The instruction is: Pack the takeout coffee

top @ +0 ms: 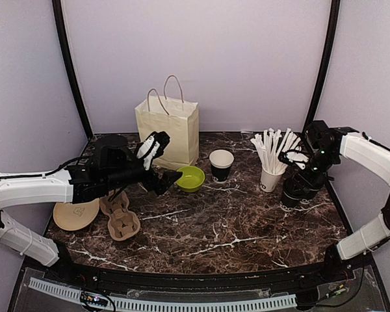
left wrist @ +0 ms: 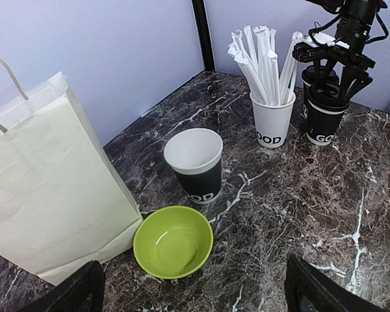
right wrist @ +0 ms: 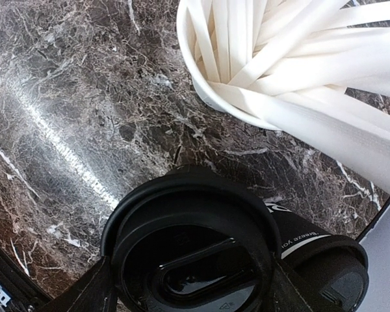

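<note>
An open black takeout coffee cup (top: 221,165) (left wrist: 196,166) with a white inside stands mid-table. Two lidded black cups (top: 292,193) (left wrist: 324,120) stand at the right beside the straw cup. My right gripper (top: 295,170) (left wrist: 333,79) (right wrist: 188,289) reaches down over the nearer one. Its fingers (right wrist: 84,292) sit against both sides of the black lid (right wrist: 188,247). The second lidded cup (right wrist: 341,283) is just behind. My left gripper (top: 162,161) (left wrist: 195,298) hangs wide open by the lime-green bowl (top: 190,178) (left wrist: 173,241), holding nothing.
A cream paper bag (top: 169,130) (left wrist: 45,188) stands upright behind the bowl. A white cup of white straws (top: 271,170) (left wrist: 272,117) (right wrist: 273,71) stands close left of the lidded cups. A cardboard cup carrier (top: 120,218) and a tan disc (top: 76,215) lie at the front left.
</note>
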`<state>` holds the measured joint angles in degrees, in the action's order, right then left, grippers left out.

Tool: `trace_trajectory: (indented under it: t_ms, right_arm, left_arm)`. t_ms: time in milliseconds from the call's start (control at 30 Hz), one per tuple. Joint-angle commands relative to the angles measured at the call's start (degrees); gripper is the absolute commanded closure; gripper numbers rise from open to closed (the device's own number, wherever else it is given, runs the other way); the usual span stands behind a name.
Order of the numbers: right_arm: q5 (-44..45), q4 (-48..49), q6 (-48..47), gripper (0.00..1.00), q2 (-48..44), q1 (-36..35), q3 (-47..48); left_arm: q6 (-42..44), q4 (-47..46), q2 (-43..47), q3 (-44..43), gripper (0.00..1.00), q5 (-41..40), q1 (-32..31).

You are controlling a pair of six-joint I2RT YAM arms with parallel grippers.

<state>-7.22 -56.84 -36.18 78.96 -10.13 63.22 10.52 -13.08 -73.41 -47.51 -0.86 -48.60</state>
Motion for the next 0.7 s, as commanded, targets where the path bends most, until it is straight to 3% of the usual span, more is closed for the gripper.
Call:
trace_trajectory:
  t_ms: [0,200,367,667]
  right_arm:
    - [-0.49,1.29,0.23,0.24,0.85,0.37,0.94]
    - [-1.82,-0.23,0.56,0.11,-0.08,0.34,1.97]
    - [-3.00,-2.90,1.64,0.10,-1.49,0.35,4.77]
    - [-8.31,-5.48,2.48,0.09,-6.36,0.31,7.45]
  left_arm:
    - [-0.42,0.73,2.22,-0.35,0.01,0.69,0.20]
    - [-0.22,1.12,1.65,-0.88,0.01,2.44,0.18]
    - [0.10,1.64,2.04,-1.93,0.01,1.58,0.18]
    - [-1.70,7.93,1.92,-9.69,0.01,-8.34,1.05]
